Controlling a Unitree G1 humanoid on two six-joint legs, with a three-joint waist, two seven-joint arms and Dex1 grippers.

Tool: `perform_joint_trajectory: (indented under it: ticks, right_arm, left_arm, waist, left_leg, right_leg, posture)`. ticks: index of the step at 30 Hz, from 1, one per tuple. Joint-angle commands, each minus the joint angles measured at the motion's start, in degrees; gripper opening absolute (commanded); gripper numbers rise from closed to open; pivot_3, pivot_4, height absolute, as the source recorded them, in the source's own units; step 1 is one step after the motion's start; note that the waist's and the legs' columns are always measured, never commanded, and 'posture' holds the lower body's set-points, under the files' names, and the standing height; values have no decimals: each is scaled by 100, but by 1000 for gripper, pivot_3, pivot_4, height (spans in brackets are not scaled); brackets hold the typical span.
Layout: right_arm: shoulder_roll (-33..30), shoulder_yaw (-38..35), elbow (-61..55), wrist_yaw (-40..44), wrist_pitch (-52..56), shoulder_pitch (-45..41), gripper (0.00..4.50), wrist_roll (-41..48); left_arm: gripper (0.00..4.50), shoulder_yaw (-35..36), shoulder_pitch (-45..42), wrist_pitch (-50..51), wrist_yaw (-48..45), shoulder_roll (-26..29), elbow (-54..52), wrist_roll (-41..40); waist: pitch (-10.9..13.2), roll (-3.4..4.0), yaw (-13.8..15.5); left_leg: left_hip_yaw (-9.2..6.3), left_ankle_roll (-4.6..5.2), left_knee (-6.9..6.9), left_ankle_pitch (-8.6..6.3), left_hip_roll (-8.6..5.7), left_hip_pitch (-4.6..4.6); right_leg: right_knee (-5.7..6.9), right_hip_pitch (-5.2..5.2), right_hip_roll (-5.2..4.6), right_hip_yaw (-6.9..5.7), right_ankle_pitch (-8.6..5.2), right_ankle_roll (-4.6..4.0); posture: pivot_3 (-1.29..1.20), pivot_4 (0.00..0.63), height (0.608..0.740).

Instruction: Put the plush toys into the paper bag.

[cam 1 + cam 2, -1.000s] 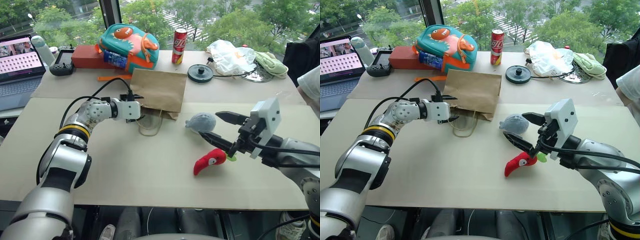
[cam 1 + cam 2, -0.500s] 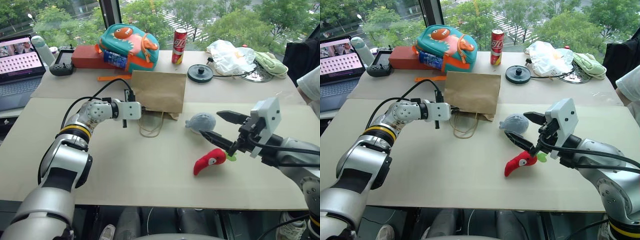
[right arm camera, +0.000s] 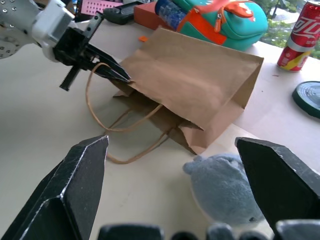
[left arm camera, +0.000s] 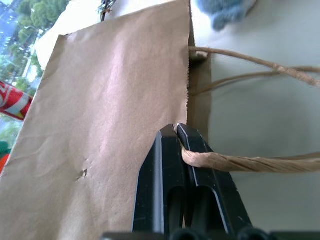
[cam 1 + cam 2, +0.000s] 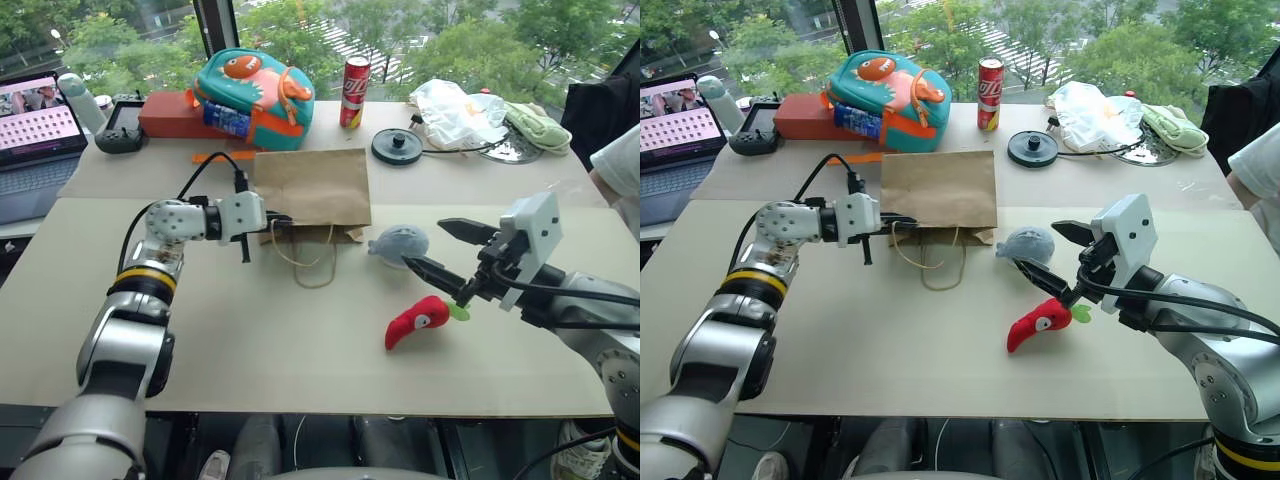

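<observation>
the counter (image 5: 300, 330) carries a flat brown paper bag (image 5: 312, 187) lying on its side. the left claw (image 5: 272, 219) is clamped on the bag's open edge and a twine handle (image 4: 235, 162). the right claw (image 5: 438, 250) hangs wide apart, holding nothing, just beside the grey-blue puffer fish (image 5: 398, 242) and above the red chili pepper (image 5: 412, 322).

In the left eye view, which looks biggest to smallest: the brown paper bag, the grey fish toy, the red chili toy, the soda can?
1. Paper bag
2. Soda can, though it stands farther away
3. Fish toy and chili toy, too alike to rank
</observation>
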Motion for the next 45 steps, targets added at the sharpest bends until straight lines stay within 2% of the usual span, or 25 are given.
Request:
perform_joint_trajectory:
  ticks: [1, 4, 8, 12, 22, 29, 36, 38, 42, 45]
  right_arm:
    - [-58, -63, -161, 161, -122, -43, 4500, 91]
    - [8, 60, -156, 205, -145, -11, 4500, 53]
    - [165, 635, -46, 148, -161, -105, 4500, -233]
    - [473, 1228, 155, -52, -222, -277, 3453, -698]
    - [1810, 2279, 806, -809, -161, -1178, 26, -1510]
    - [2415, 2774, 1965, -1167, -588, -1703, 26, -2512]
    - [2930, 2948, 2776, -1131, -987, -1953, 26, -2990]
    - [2993, 3004, 2924, -1115, -874, -1995, 26, -3100]
    - [3210, 3012, 3187, -1221, -3, -1945, 26, -3066]
    - [3245, 3091, 3193, -1244, 126, -1858, 26, -3201]
  left_arm:
    - [22, 279, 347, 1857, -306, 293, -1923, -888]
    - [22, 423, 531, 2863, -192, 453, -2802, -1190]
    - [22, 680, 602, 3989, 108, 487, -3416, -1587]
    - [0, 716, 719, 4464, 322, 438, -3873, -1684]
    - [0, 707, 855, 4767, 505, 347, -4178, -1737]
    - [0, 697, 810, 4756, 533, 303, -4139, -1745]
    - [0, 724, 746, 4738, 546, 288, -4060, -1765]
    - [0, 764, 726, 4755, 549, 259, -4049, -1821]
    - [0, 982, 577, 4927, 713, 140, -3955, -2044]
    - [0, 1150, 487, 5113, 901, 84, -3899, -2178]
  waist:
    - [-1, 1, -15]
    - [-2, 3, -16]
    - [-4, 6, -15]
    - [-6, 9, -21]
    - [-7, 10, -11]
    - [-7, 11, -14]
    - [-7, 12, -24]
    - [-8, 12, -24]
    - [-8, 12, -25]
    - [-8, 12, -24]
  left_leg:
    - [-1, 0, 1, 0, 0, 1]
    - [-8, 0, 8, 0, 2, 1]
    - [-13, 0, 18, 0, 1, 6]
    - [-14, 1, 20, 0, 1, 9]
    - [-16, 1, 20, 0, 1, 2]
    - [-16, 1, 20, 0, 0, 1]
    - [-16, 1, 19, 0, 0, -4]
    - [-16, 1, 19, 0, 0, -3]
    - [-16, 1, 19, 0, 1, -4]
    - [-16, 1, 18, 0, 0, -5]
  right_leg:
    - [2, 1, 0, 0, 0, 0]
    - [2, 6, 3, -1, 0, 0]
    - [4, 16, 5, -4, 0, 1]
    - [4, 18, 6, -4, 0, 1]
    - [3, 10, 10, -3, 0, -1]
    - [1, 7, 9, -3, 0, -1]
    - [2, 2, 9, -2, 1, -2]
    - [3, 2, 10, -3, 1, -2]
    - [3, 2, 9, -4, 1, -3]
    - [3, 1, 8, -3, 1, -3]
  posture:
    - [0, 150, 728]
    - [0, 150, 728]
    - [0, 150, 728]
    - [0, 150, 728]
    - [0, 150, 728]
    - [0, 150, 728]
    - [0, 150, 728]
    - [0, 150, 728]
    - [0, 150, 728]
    - [0, 150, 728]
